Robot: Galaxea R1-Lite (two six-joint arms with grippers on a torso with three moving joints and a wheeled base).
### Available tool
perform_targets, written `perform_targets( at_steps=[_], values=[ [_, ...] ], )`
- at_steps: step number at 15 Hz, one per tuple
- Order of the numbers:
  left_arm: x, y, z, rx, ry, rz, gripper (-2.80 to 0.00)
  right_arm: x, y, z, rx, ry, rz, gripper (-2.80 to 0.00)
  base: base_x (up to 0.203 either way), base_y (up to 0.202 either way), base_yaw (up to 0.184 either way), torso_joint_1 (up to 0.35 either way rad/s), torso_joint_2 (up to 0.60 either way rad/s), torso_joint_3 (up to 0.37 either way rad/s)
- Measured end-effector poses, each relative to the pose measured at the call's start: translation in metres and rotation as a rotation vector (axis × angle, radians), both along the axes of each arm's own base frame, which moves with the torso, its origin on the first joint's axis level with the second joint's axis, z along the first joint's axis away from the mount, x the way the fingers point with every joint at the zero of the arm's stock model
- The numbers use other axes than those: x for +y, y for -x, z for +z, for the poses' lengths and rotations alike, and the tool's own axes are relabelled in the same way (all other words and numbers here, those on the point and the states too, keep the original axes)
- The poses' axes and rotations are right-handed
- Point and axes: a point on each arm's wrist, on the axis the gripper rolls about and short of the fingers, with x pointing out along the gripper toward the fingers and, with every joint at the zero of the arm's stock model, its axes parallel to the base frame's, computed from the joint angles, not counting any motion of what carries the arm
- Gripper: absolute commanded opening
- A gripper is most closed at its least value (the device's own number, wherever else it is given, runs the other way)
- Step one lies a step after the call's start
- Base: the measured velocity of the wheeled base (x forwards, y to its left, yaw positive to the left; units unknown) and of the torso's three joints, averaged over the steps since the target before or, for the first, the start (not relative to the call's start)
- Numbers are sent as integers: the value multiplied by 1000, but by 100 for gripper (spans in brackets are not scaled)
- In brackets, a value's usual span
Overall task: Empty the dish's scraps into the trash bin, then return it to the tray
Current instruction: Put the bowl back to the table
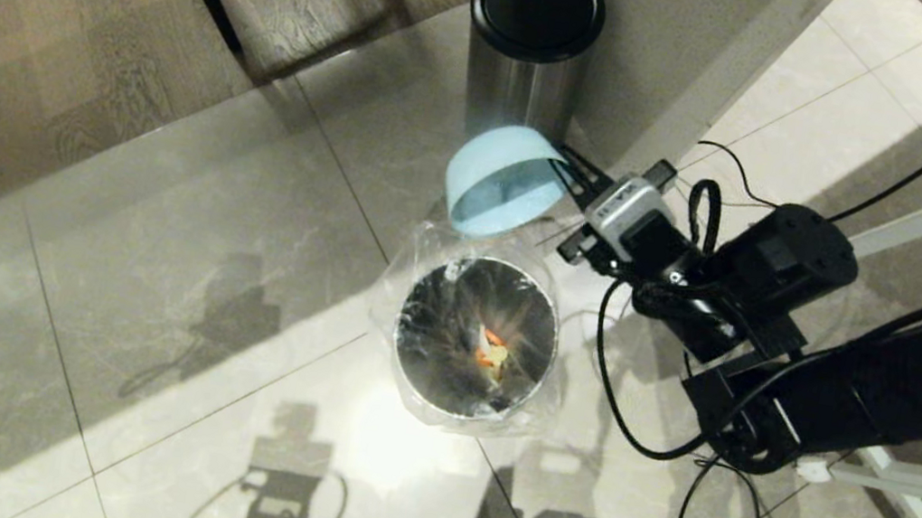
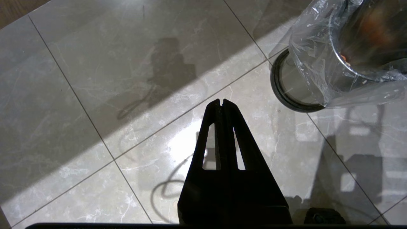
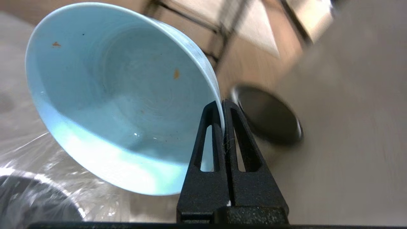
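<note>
Small round pale blue bowl (image 1: pixel 498 180), glossy and plain, held tipped steeply on edge just above the far rim of the trash bin (image 1: pixel 474 343), mouth turned down toward the bin. Nearly bare inside in the right wrist view (image 3: pixel 120 95): only two tiny orange specks and some faint smears on the glaze, with a bright sheen along the lower wall. Clamped by its rim in the right gripper (image 1: pixel 568 185), black fingers (image 3: pixel 217 127) pinched tight, one inside the rim and one outside.

Bin: small, round, metal, no lid, lined with a crinkly clear plastic bag (image 1: pixel 414 270) folded out over the rim, standing on a glossy pale tiled floor (image 1: pixel 145 294). At its bottom, a few orange and pale yellow peel pieces (image 1: pixel 492 349).

Just beyond the bowl, a steel cylinder bin with black domed lid (image 1: pixel 532 41), upright.

Left gripper (image 2: pixel 222 103) fully closed on nothing, poised over bare tile near the lined bin's base (image 2: pixel 287 95).
</note>
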Motion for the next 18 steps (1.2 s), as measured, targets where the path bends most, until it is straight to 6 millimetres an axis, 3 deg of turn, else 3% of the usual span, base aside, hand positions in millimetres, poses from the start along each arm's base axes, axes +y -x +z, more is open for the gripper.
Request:
perform_targets(
  at_steps=[5, 10, 14, 18],
  values=[
    [0, 0, 0, 0, 0, 0, -280, 15, 5, 6, 185, -231, -165, -280, 0, 0, 0, 0, 0, 0],
    [0, 0, 0, 0, 0, 0, -280, 23, 7, 9, 337, -350, -306, -280, 0, 0, 0, 0, 0, 0],
    [0, 0, 0, 0, 0, 0, -280, 22, 8, 11, 415, -355, -312, -280, 0, 0, 0, 0, 0, 0],
    [0, 0, 0, 0, 0, -1, -280, 7, 7, 9, 619, -357, -338, -280, 0, 0, 0, 0, 0, 0]
  ],
)
